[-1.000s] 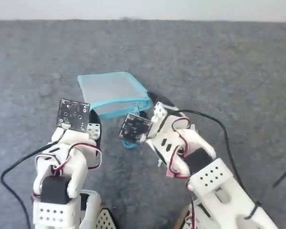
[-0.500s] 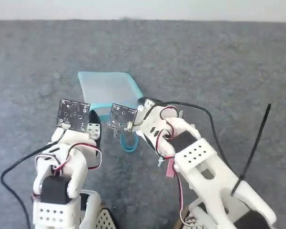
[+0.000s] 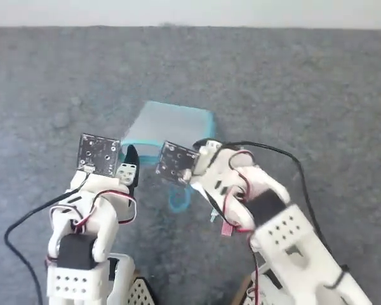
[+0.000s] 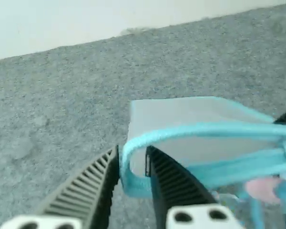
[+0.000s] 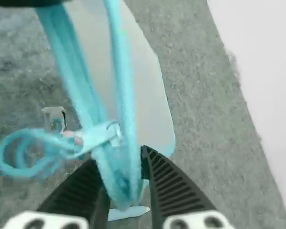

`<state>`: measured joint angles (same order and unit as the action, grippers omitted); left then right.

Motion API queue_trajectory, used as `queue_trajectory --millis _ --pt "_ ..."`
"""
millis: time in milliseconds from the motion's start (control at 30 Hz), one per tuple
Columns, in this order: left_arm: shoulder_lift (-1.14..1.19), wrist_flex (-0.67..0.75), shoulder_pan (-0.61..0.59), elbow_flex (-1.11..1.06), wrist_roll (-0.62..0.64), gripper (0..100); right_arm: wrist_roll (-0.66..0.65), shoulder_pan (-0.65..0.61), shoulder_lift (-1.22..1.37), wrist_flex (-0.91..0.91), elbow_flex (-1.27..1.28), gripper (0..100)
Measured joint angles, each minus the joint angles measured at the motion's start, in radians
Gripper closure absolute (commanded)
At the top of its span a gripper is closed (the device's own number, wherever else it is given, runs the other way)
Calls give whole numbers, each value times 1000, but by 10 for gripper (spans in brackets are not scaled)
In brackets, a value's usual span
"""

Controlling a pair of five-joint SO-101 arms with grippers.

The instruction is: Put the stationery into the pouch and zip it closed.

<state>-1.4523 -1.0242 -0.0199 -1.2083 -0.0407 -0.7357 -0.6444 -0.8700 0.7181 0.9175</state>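
Within the last second the pouch (image 3: 173, 124) has swung round toward the surface's middle, far from every edge. The left gripper (image 4: 132, 155) and right gripper (image 5: 119, 164) are now each clamped on its zip rim (image 4: 205, 129), which looks stretched ready for zipping.

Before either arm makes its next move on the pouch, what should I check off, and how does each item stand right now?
1. Left gripper has the pouch rim between its jaws: ok.
2. Right gripper clamps the rim at the other end: ok.
3. Carry loop hangs clear of the jaws: ok.
4. Pouch zipped fully shut: cannot tell.
5. Stationery inside: cannot tell; the pouch wall hides its contents.
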Motion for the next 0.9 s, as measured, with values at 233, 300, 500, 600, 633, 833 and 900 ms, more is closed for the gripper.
queue_trajectory --millis 233,300,500,600,633,833,900 --pt "0 43 0 -58 2 989 0 -2 -66 20 17 991" --pt "0 46 2 -60 2 989 0 -3 -66 20 17 991" --pt "0 98 2 -112 -2 990 0 -6 -68 -5 64 991" --pt "0 133 2 -146 -3 987 0 -6 -68 -9 71 991" --pt "0 144 2 -155 -2 979 0 -6 -68 -9 71 991" --pt "0 173 0 -167 -9 879 3 -29 -84 -9 81 991" --pt "0 173 -2 -167 -9 878 3 -46 -98 -3 81 991"
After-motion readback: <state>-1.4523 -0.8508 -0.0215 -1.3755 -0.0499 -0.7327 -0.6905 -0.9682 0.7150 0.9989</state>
